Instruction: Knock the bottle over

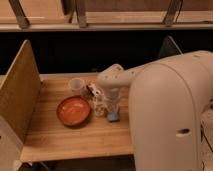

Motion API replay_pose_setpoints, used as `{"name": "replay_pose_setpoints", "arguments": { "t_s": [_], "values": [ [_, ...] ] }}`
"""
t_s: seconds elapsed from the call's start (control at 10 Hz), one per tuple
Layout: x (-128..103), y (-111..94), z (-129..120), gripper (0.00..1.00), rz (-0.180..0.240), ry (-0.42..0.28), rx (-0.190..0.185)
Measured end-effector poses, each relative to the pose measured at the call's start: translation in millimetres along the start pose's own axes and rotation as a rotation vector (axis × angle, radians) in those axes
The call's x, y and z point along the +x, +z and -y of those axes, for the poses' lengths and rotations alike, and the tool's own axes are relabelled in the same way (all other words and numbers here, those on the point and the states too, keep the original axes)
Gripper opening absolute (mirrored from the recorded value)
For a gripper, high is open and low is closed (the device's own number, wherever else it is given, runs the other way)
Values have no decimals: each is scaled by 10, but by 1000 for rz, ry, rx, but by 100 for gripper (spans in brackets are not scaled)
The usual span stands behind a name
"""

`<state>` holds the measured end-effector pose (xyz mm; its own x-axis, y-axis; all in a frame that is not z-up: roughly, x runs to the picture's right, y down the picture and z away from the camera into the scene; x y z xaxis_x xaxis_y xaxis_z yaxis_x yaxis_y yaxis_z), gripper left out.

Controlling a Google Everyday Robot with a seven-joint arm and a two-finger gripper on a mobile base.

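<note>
The bottle (100, 105), small and clear with a pale top, stands upright on the wooden table (65, 137), just right of the orange bowl (73, 111). My gripper (112, 107) hangs down from the white arm (114, 80), right beside the bottle on its right, close to it or touching it. The arm partly covers the area behind the bottle.
A clear plastic cup (76, 86) stands behind the bowl. A white elongated object with a dark red end (92, 90) lies beside the cup. A small blue object (113, 117) lies under the gripper. A tall board wall (17, 92) bounds the table's left side.
</note>
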<state>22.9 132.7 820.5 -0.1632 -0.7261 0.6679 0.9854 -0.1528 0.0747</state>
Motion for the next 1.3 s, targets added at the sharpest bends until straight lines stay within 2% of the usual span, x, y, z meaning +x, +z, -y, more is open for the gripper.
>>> {"name": "replay_pose_setpoints", "arguments": {
  "t_s": [0.2, 0.3, 0.4, 0.5, 0.6, 0.9, 1.2, 1.3],
  "values": [
    [-105, 210, 213, 0, 77, -59, -8],
    [-100, 260, 306, 0, 97, -83, -15],
    [-55, 274, 353, 0, 99, -100, -30],
    [56, 251, 362, 0, 76, -125, -61],
    [209, 170, 340, 0, 28, -142, -104],
    [612, -190, 386, 0, -142, -224, -250],
    [805, -417, 440, 0, -270, -282, -318],
    [806, -456, 419, 0, -292, -278, -326]
  ]
}}
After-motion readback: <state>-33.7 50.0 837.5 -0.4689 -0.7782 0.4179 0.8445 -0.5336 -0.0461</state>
